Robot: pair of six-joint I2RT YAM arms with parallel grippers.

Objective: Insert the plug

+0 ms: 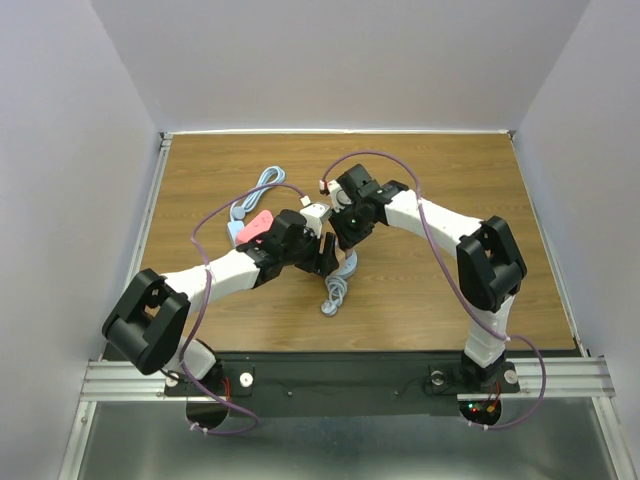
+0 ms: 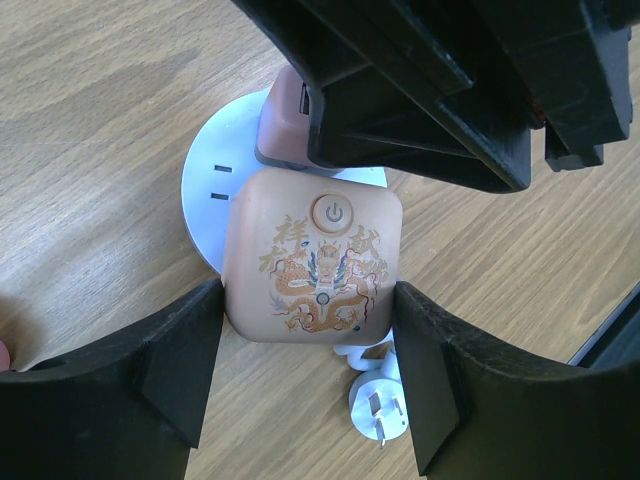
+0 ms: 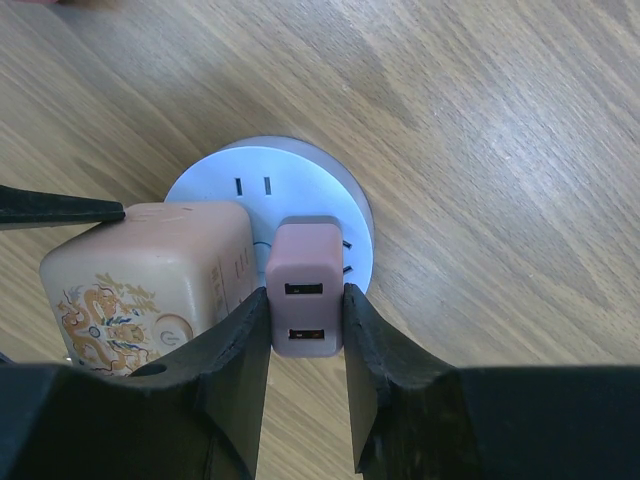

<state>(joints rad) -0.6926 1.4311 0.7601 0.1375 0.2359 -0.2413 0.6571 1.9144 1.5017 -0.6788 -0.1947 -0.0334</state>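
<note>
A round white socket hub [image 3: 262, 165] lies on the wooden table; it also shows in the left wrist view [image 2: 212, 185]. A beige cube with a dragon print and a power button [image 2: 315, 260] sits on it. My left gripper [image 2: 308, 370] is shut on the cube's two sides. My right gripper [image 3: 306, 295] is shut on a pink two-port USB charger plug [image 3: 306, 260], held upright against the hub's face beside the cube. The plug's prongs are hidden. In the top view both grippers [image 1: 322, 250] [image 1: 345, 225] meet at mid-table and cover the hub.
A white three-prong plug [image 2: 380, 410] on a white cord lies just near of the cube. A grey cable [image 1: 338, 290] trails toward the near edge. A pink block [image 1: 256, 226] and a light blue cable [image 1: 264, 185] lie left of the grippers.
</note>
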